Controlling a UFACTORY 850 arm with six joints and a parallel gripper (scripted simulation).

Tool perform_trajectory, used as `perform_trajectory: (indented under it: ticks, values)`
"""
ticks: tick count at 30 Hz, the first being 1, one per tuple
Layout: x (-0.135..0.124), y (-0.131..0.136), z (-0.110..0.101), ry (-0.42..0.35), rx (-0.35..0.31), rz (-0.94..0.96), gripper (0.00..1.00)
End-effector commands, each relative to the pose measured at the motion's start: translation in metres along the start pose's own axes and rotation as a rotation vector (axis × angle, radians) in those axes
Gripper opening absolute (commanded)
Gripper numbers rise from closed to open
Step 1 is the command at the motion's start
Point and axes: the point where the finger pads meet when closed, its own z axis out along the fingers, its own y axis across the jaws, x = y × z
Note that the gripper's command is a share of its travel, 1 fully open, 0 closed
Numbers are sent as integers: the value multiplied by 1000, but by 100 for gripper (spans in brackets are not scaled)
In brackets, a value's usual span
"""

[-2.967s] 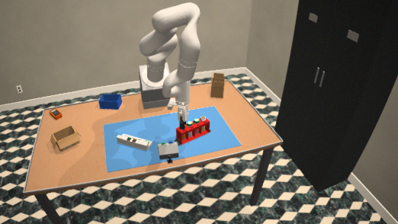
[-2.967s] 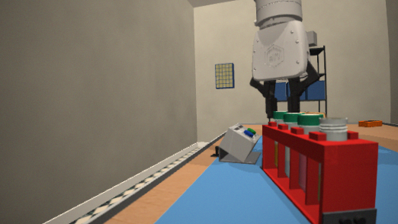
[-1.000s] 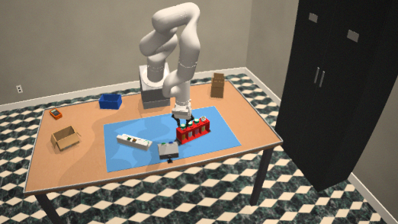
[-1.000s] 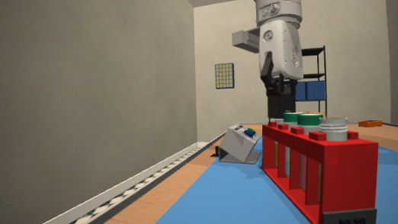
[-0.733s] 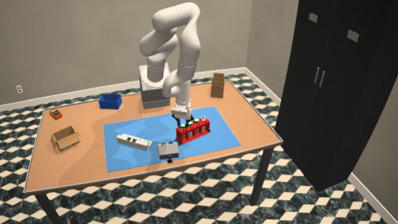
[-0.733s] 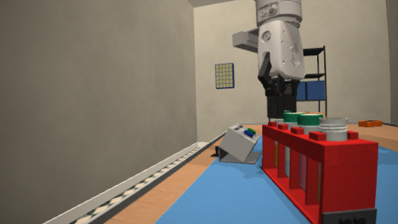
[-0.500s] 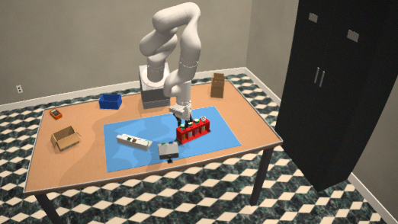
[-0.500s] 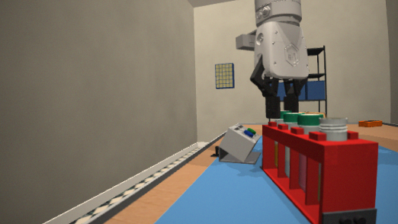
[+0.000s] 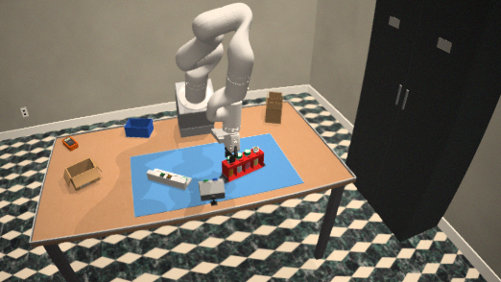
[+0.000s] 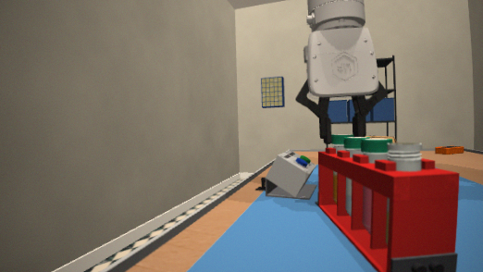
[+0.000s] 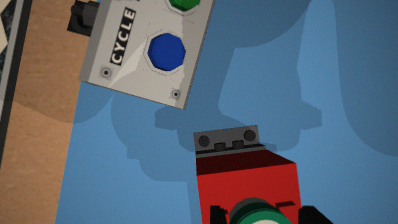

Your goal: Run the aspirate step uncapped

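Note:
The red tube rack [image 9: 242,168] [image 10: 416,194] [image 11: 245,180] stands on the blue mat [image 9: 158,201]. My gripper [image 9: 231,155] [image 10: 341,131] [image 11: 262,220] points straight down over tube 4, at the rack's end nearest the key housing. Its fingers straddle that tube's green cap [image 10: 341,139] [image 11: 257,212] with a small gap on each side, so it is open. The two middle tubes carry green caps [image 10: 376,145]. Tube 1's top [image 10: 403,156] [image 9: 257,150] looks grey, with no green cap. The white cap tray [image 9: 168,177] lies left of the rack.
The grey key housing [image 9: 211,190] [image 10: 289,178] [image 11: 145,70] with the blue CYCLE key [image 11: 166,51] and the green key [image 11: 184,4] sits close to the rack's end. A blue bin [image 9: 139,128], an open carton [image 9: 83,174], a brown box [image 9: 274,105] and an orange device [image 9: 70,143] stand further off.

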Motion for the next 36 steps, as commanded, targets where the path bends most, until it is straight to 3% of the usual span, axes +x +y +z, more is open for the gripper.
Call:
perform_trajectory:
  ticks: [1, 7, 9, 11, 20, 21, 36]
  values:
    - [0, 0, 0, -35, 21, 257, 46]
    - [0, 0, 0, -37, 16, 505, 46]
    - [0, 0, 0, -37, 16, 505, 46]
    - [0, 0, 0, -38, 14, 657, 46]
    - [0, 0, 0, -39, 14, 661, 46]
    - [0, 0, 0, -39, 14, 661, 0]
    - [0, 0, 0, -38, 15, 611, 0]
